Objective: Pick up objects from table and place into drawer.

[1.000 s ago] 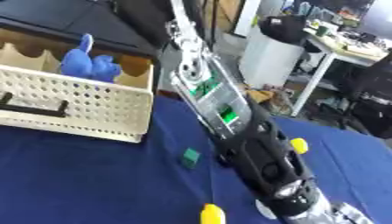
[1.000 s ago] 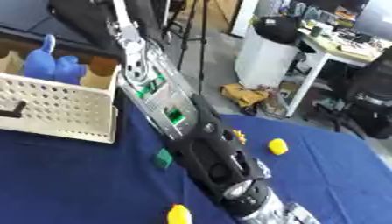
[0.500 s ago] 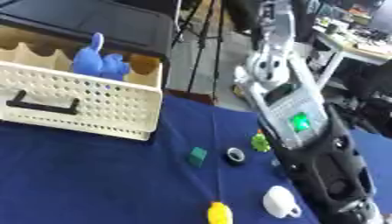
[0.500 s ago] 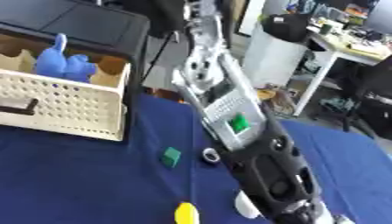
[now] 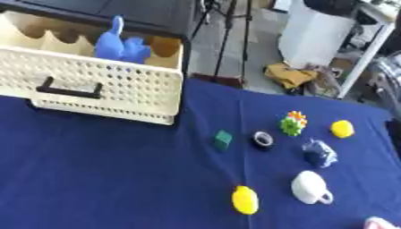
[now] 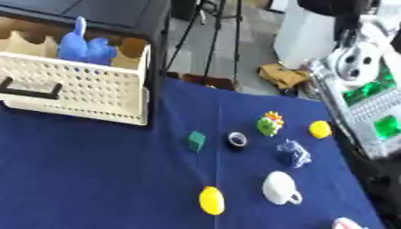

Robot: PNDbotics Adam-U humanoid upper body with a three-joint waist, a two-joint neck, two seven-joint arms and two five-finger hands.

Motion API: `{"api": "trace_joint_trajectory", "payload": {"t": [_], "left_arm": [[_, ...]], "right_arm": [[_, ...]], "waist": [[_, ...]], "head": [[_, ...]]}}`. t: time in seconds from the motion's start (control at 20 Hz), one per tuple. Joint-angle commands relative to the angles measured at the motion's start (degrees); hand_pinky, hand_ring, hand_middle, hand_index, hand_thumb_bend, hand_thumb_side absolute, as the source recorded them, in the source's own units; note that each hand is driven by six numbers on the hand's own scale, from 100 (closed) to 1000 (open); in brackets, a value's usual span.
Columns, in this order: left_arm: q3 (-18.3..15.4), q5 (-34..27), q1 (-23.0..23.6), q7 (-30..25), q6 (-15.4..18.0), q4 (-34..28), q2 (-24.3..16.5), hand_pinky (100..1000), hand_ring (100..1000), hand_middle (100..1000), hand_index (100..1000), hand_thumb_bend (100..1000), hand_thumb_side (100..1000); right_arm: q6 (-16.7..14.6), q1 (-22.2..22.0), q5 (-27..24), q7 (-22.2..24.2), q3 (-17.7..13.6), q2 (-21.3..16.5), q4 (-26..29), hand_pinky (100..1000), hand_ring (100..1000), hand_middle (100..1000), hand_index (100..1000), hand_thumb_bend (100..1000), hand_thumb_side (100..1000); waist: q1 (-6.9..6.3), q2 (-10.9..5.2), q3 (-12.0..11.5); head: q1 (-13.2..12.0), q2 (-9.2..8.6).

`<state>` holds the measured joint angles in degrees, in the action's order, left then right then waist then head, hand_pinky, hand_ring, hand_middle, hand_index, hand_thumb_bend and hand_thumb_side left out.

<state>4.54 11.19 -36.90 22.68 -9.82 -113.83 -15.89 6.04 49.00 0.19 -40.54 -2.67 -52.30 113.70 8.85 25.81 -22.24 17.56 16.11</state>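
Blue toy (image 5: 119, 44) already stands in the cream drawer (image 5: 102, 85) at ten o'clock, so I judge the task barely begun: a green cube (image 5: 223, 139), dark ring (image 5: 262, 139), green-and-orange piece (image 5: 294, 124), yellow ball (image 5: 341, 129), dark blue wad (image 5: 319, 153), white cup (image 5: 312, 188) and yellow lemon (image 5: 245, 199) all lie on the navy surface (image 5: 102, 179), from centre toward four o'clock, well apart from the drawer. The lemon's long axis runs roughly twelve to six, and the cup's handle points toward five o'clock. Only the right arm (image 6: 368, 107) shows, at three o'clock in the right eye view; neither hand is visible, so their state is unknown.
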Motion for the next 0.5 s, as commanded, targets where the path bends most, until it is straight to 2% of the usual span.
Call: {"api": "trace_joint_trajectory", "payload": {"t": [0.05, 0.15, 0.4, 0.45, 0.5], "left_arm": [[-1.2, 0.5, -0.2, 1.4, 0.2, -0.8, -1.7, 457, 627, 756, 874, 100, 1000], [-1.7, 0.6, 0.0, 2.1, 0.3, -0.8, -1.9, 460, 628, 756, 874, 100, 1000], [-2.8, 1.2, 0.5, 4.0, 0.8, -0.8, -2.8, 466, 633, 757, 876, 100, 1000], [-3.0, 1.4, 0.7, 4.4, 0.9, -0.8, -2.9, 467, 634, 757, 877, 100, 1000], [-3.2, 1.6, 0.9, 4.7, 1.0, -0.8, -3.0, 467, 634, 758, 878, 100, 1000]], "right_arm": [[-3.5, -2.5, -1.3, -0.7, -2.2, -2.5, 0.9, 558, 713, 611, 720, 100, 844], [-5.9, -5.0, -1.4, -0.9, -2.6, -2.1, 0.9, 554, 709, 609, 725, 100, 878], [-11.7, -9.1, -0.9, -2.7, -4.5, -1.3, 0.9, 537, 713, 623, 739, 100, 869], [-12.8, -10.0, -0.7, -3.2, -5.0, -1.1, 0.9, 532, 709, 620, 740, 100, 924], [-13.7, -10.9, -0.4, -3.6, -5.4, -1.0, 0.9, 532, 709, 620, 741, 100, 864]], "waist": [[-1.20, -2.08, 0.8], [-2.15, -2.76, 1.8], [-4.00, -4.20, 4.5], [-4.28, -4.40, 4.9], [-4.53, -4.56, 5.2]], "head": [[-0.7, 0.49], [-1.0, 0.59], [-3.3, 1.75], [-3.5, 1.98], [-3.7, 2.13]]}}
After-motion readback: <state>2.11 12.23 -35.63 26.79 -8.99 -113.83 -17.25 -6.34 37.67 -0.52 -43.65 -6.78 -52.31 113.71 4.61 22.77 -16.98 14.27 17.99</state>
